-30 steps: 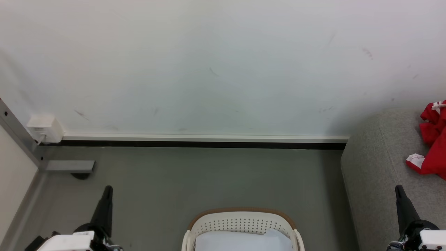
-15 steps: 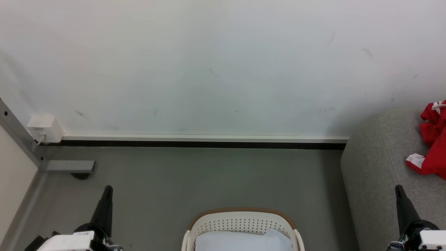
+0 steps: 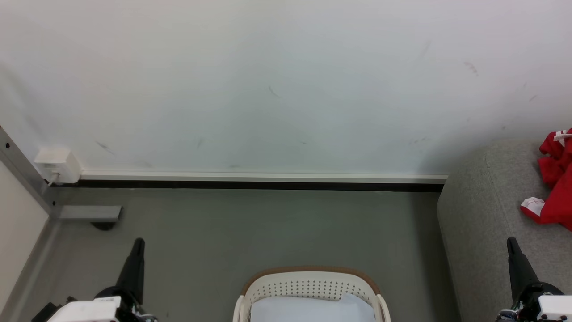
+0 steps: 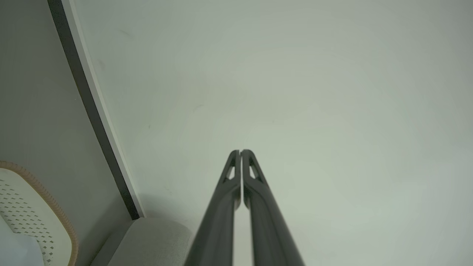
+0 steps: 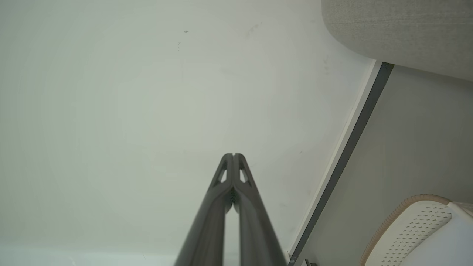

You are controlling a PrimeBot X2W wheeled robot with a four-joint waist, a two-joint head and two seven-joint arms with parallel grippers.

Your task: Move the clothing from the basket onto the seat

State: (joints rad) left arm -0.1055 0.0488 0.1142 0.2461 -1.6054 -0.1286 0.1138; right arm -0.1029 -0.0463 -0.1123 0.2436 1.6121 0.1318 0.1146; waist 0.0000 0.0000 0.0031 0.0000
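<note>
the red jersey (image 3: pixel 554 183) lies crumpled on the grey sofa (image 3: pixel 482 214), far right, beyond and just right of my right gripper (image 3: pixel 511 243), not touching it. the picture's edge cuts it off, so it is probably all on the cushion. my right gripper is closed on nothing, over the sofa's near part. my left gripper (image 3: pixel 139 243) is likewise closed and empty, well apart over the floor (image 3: pixel 268 228) at the left. i count one jersey, one sofa, one basket (image 3: pixel 308 273), two grippers. the basket sits near, between my grippers, with one pale cloth (image 3: pixel 308 311) inside. beyond are a white wall (image 3: pixel 286 89) and a socket box (image 3: pixel 57 163) far left. only bare sofa fabric lies between the jersey and my right gripper.
</note>
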